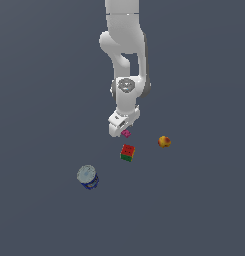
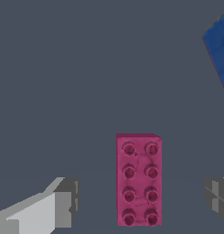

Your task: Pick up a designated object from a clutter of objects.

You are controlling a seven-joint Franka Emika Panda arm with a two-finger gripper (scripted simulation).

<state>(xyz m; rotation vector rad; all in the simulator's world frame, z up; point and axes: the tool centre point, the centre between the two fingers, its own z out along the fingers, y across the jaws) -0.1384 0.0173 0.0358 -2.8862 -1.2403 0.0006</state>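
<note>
**Inspector A:** Largest item first. The arm point(image 1: 125, 55) hangs down from the top of the exterior view, and its gripper point(image 1: 120, 125) sits low over the grey floor point(image 1: 39, 75). How do the jaws stand?

**Inspector B:** Apart. The wrist view shows one finger on each side of the pink brick point(image 2: 139, 180), with clear floor between each finger and the brick. Nothing is clamped.

**Inspector A:** The clutter?

**Inspector B:** The blue can point(image 1: 87, 177) stands well apart, towards the exterior view's left. The red-and-green cube point(image 1: 127, 153) lies near the brick. The yellow-red ball point(image 1: 164, 141) lies towards the exterior view's right. The brick point(image 1: 126, 133), the smallest, rests studs up just beside the gripper.

**Inspector A:** Progress?

**Inspector B:** The approach appears done and the brick is bracketed. Closing and lifting remain, by this judgement.

**Inspector A:** Limits?

**Inspector B:** The right finger is cut off in the wrist view. The gripper's height above the floor cannot be told.
</note>
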